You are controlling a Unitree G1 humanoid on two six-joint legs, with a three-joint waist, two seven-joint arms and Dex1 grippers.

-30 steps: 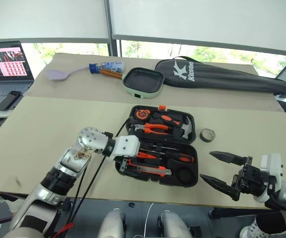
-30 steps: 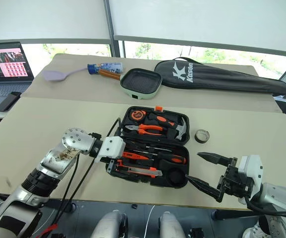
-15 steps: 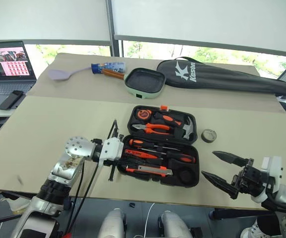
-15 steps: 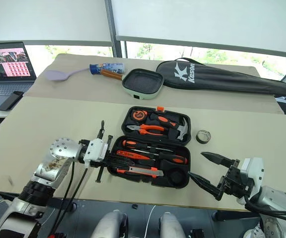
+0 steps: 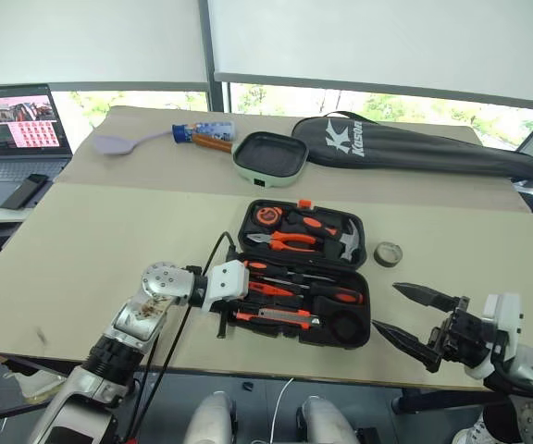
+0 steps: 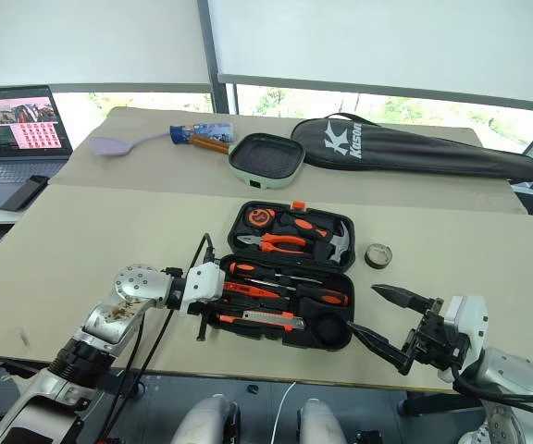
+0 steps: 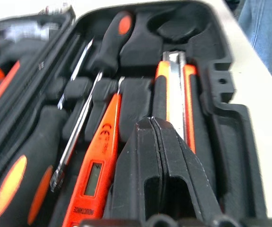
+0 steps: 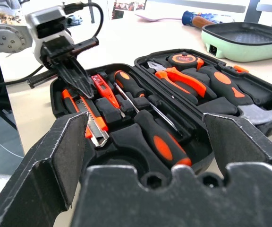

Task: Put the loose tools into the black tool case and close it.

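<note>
Since a second ago the left gripper (image 7: 160, 142) has snapped its fingers together and sunk lower, now empty at the near left corner of the open black tool case (image 5: 368, 326). The left wrist view shows it hanging just above the orange-black utility knife (image 7: 176, 101), with the small orange tester screwdriver (image 7: 98, 165) beside it in the next recess; I cannot tell whether the tips touch anything. The right gripper (image 5: 416, 320) hovers beyond the case's near right corner, fingers spread wide and holding nothing.

The right wrist view shows what the head views barely do: two long screwdrivers (image 8: 155, 135) lying side by side in the front half, and the pliers (image 8: 185, 80), tape measure (image 8: 184, 59) and hammer (image 8: 256, 111) seated in the lid half. The small dark tape roll (image 5: 389, 253) (seen from the head) sits on the table just right of the case, outside it.

The table (image 5: 91, 240) is covered in beige board. At its far side lie a green pan (image 5: 268, 155), a lilac spatula (image 5: 118, 142) and a long black bag (image 5: 415, 146) with a white logo reading "Kason". A laptop (image 5: 12, 129) stands at far left, before windows with blinds.
</note>
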